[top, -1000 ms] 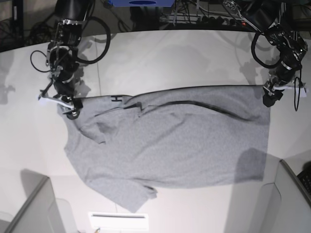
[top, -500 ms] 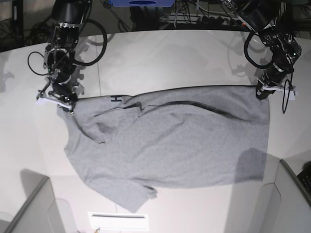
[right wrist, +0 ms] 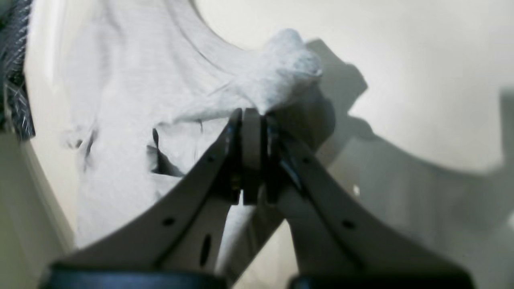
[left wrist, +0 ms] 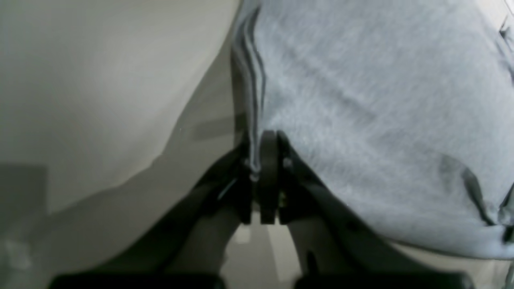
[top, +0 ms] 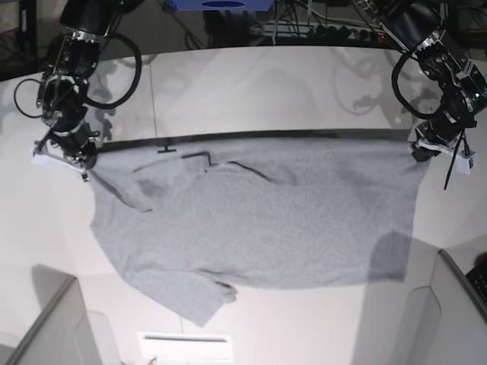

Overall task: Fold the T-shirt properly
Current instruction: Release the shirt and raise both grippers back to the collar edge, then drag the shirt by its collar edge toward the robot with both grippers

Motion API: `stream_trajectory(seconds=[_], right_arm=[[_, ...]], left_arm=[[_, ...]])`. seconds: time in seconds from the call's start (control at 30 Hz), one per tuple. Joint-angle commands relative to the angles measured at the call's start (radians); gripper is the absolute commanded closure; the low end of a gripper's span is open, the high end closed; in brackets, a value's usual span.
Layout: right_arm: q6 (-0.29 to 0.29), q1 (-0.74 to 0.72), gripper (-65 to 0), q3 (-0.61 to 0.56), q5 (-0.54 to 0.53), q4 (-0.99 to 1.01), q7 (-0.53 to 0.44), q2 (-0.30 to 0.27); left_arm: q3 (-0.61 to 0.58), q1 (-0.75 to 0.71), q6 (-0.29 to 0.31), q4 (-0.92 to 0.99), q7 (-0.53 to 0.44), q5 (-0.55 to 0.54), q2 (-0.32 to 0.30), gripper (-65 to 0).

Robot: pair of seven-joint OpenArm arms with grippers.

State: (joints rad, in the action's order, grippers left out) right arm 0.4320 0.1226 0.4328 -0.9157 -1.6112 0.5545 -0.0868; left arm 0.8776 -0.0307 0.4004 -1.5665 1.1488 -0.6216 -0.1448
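Observation:
The heather-grey T-shirt [top: 259, 217] lies spread across the white table [top: 266, 84], plain side up, with a thin dark strip along its far edge. My left gripper [top: 421, 152] is at the right of the base view, shut on the shirt's far right corner. In the left wrist view the gripper [left wrist: 261, 160] pinches the layered edge of the shirt [left wrist: 381, 120]. My right gripper [top: 82, 160] is at the left of the base view, shut on the far left corner. In the right wrist view the gripper [right wrist: 251, 116] clamps a bunched bit of the shirt [right wrist: 132, 100].
Grey panels stand at the front left [top: 53, 327] and the front right [top: 456, 312]. A white sheet [top: 185, 346] lies at the front edge. Cables and a blue object [top: 221, 4] sit behind the table. A seam [top: 154, 99] crosses the tabletop.
Both grippers moved outward and pulled the far edge straight and taut. The dark diagonal crease across the shirt has flattened. The whole shirt shifted slightly left.

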Motion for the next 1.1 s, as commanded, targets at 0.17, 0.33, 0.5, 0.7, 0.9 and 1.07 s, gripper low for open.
stream_trajectory(seconds=[0.17,0.33,0.5,0.7,0.9,1.07], right_arm=[[0.003,0.024,0.0,0.041,-0.001,-0.094,0.072,-0.008],[0.003,0.091,0.0,0.039,-0.001,-0.11,0.077,0.019],[0.003,0.185,0.0,0.039,-0.001,-0.203,0.077,0.035],[0.003,0.26,0.0,0.039,-0.001,-0.222,0.077,0.035],[0.003,0.277,0.0,0.034,-0.001,-0.334,0.078,0.035],[0.003,0.183,0.0,0.03,-0.013,-0.384,0.083,0.035]], left_arm=[[0.005,-0.081,0.005,-0.104,-0.016,-0.011,-0.02,0.0],[0.005,-0.148,0.005,-0.107,-0.016,-0.011,-0.02,0.0],[0.005,-0.232,0.005,-0.154,-0.017,-0.01,-0.036,0.0],[0.005,-0.3,0.005,-0.206,-0.019,-0.01,-0.04,0.0],[0.005,-0.298,0.005,-0.226,-0.019,-0.011,-0.042,0.0],[0.005,-0.222,0.005,-0.285,-0.014,-0.013,-0.042,0.0]])
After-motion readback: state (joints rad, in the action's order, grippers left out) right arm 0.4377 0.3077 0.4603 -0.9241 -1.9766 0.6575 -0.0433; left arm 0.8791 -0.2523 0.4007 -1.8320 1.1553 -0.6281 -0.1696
